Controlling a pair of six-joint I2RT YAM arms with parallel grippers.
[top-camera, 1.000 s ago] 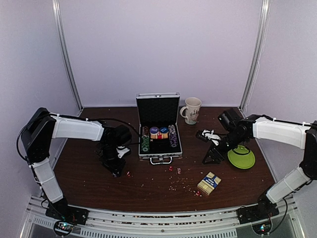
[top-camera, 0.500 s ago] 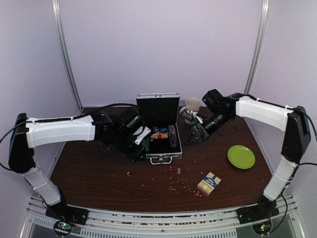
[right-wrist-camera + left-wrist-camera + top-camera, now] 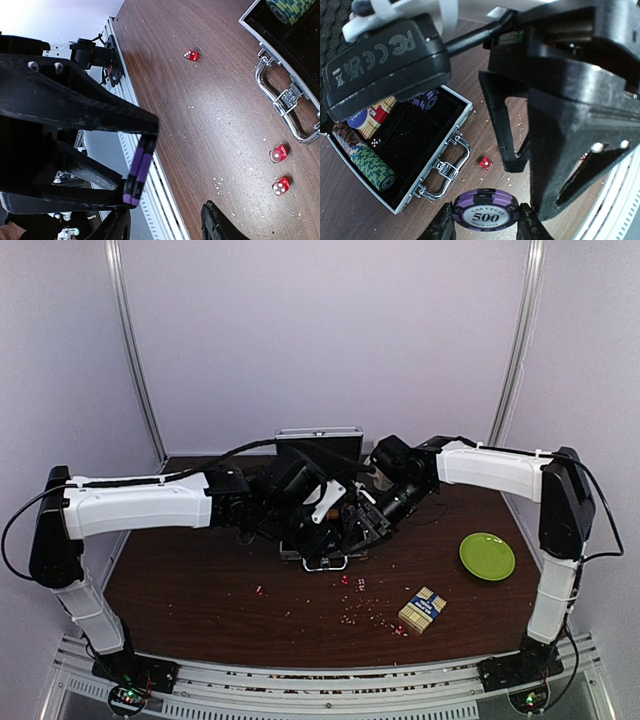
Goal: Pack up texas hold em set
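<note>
Grips purple chips in left pincer, case just below, likely for slotting in. Holds right pincer released and empty opposite, perhaps to take them.

Robot lab test cell: plain pale lilac panel walls, silver metal corner posts, dark brown wooden table, slotted aluminium rail carrying white-and-black robot arms.
</note>
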